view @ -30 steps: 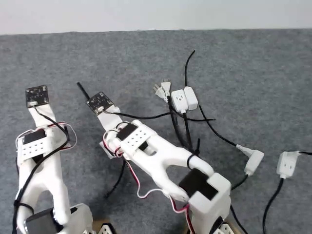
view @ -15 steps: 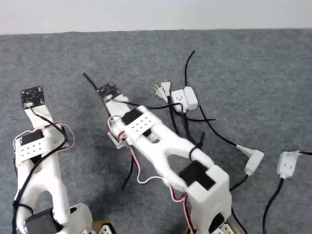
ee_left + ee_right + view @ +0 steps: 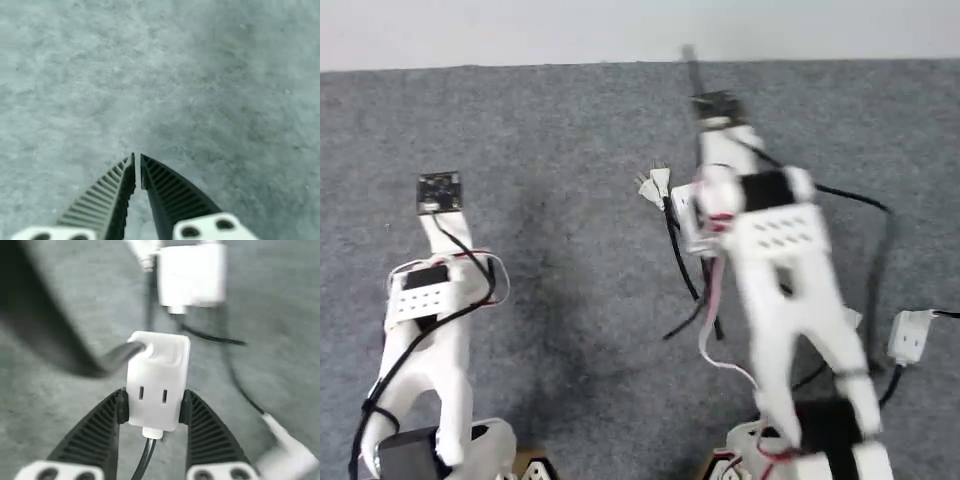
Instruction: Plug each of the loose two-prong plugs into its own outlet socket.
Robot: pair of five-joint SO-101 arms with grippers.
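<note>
- Grey felt-like covering (image 3: 550,140) spreads over the desk, and a pale wall (image 3: 520,30) runs behind its far edge.
- The right hand (image 3: 154,396) is clamped on an outlet socket (image 3: 158,372). One ribbed finger (image 3: 107,425) presses against each side, and the socket's far end pokes out past the fingertips.
- That socket is a white block with rounded corners and two narrow parallel slots on its upper face. Its black cord (image 3: 146,456) leaves the near end and runs back between the fingers.
- Beyond the held socket, and apart from it, a second white block (image 3: 192,275) lies on the covering. A thin black cable (image 3: 220,340) curls across between the two.
- A blurred white plug (image 3: 292,457) lies off to one side of the right hand, well apart from the held socket.
- From above, the right arm (image 3: 780,260) stretches toward the desk's far edge. Two loose plugs (image 3: 655,183) lie just beside its wrist, on the side toward the left arm (image 3: 425,310), with their prongs turned to the far side.
- Another white socket (image 3: 908,335) lies near the desk's right edge, beside the right arm's base.
- The left hand (image 3: 137,160) is closed, its fingertips a hair apart, over plain covering and well apart from the plugs.
- A broad stretch of grey covering runs between the two arms and on to the far edge. Black cables (image 3: 682,270) cross the covering close by the right arm.
</note>
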